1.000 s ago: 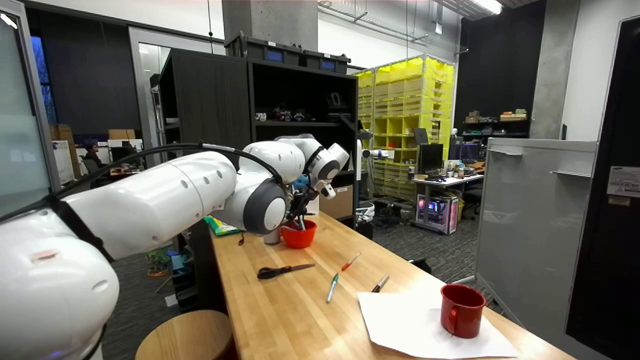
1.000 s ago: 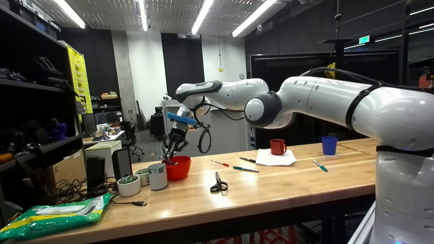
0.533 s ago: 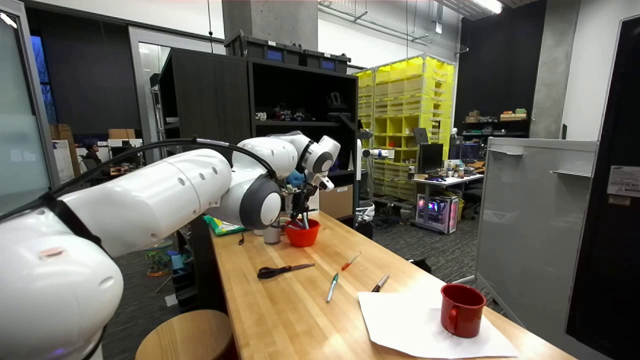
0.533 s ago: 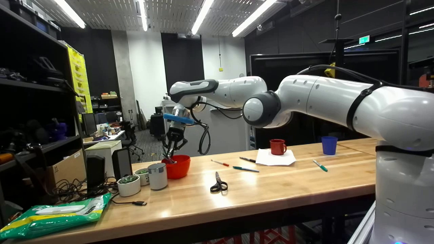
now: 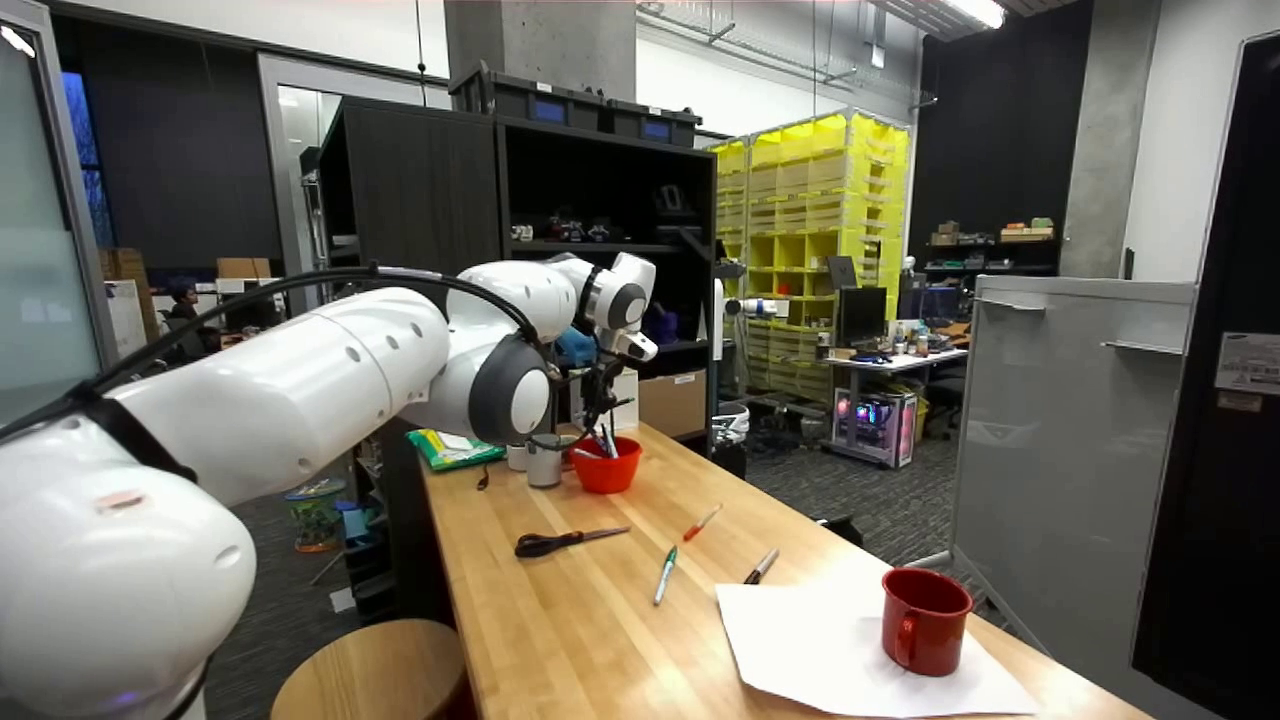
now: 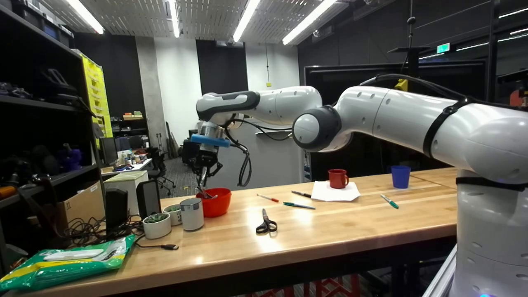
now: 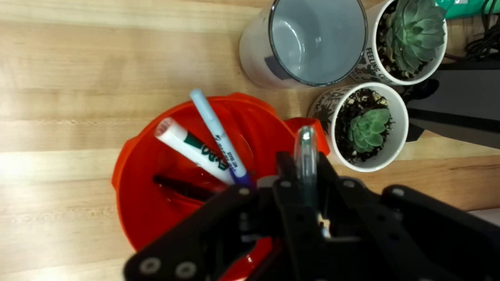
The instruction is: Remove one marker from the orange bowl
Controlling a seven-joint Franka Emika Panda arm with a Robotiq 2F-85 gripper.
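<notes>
The orange bowl stands on the table, also in an exterior view and in the wrist view. In the wrist view it holds a pale blue marker with a purple end, a white marker with green print and a dark pen. My gripper is above the bowl, also in an exterior view. Its fingers are shut on a greyish clear-ended marker. That marker points down toward the bowl; whether its lower end is inside the rim I cannot tell.
A grey mug and two small succulent pots stand close beside the bowl. Scissors, loose markers, white paper with a red mug and a blue cup are further along the table.
My gripper has risen and moved toward the shelf side, shut on the marker. The bowl has slid slightly. Other table objects have not moved.
</notes>
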